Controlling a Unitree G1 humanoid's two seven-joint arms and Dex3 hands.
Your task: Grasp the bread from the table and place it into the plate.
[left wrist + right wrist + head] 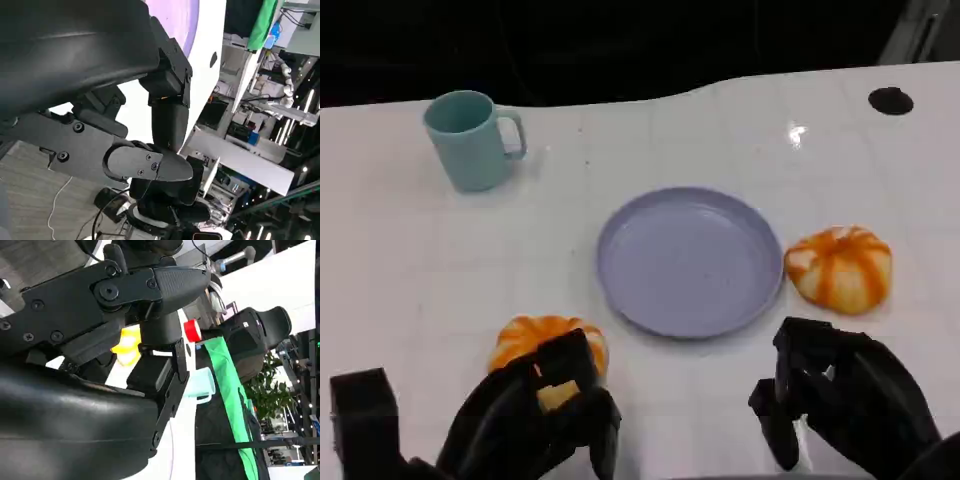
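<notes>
Two orange-and-white striped breads lie on the white table. One bread (838,268) sits just right of the lavender plate (650,300), which holds nothing. The other bread (542,338) lies left of the plate's near rim, its near half hidden behind my left hand (535,415). That hand's fingers are apart and reach over the bread's near side; a firm grip is not visible. My right hand (840,400) hovers near the table's front edge, just in front of the right bread, fingers loosely bent with nothing in them. In the left wrist view the plate (175,20) lies beyond a fingertip (167,82).
A teal mug (470,138) stands at the back left, also seen as the mug (200,385) in the right wrist view. A small black round mark (890,100) sits at the table's far right. Bare table lies between mug and plate.
</notes>
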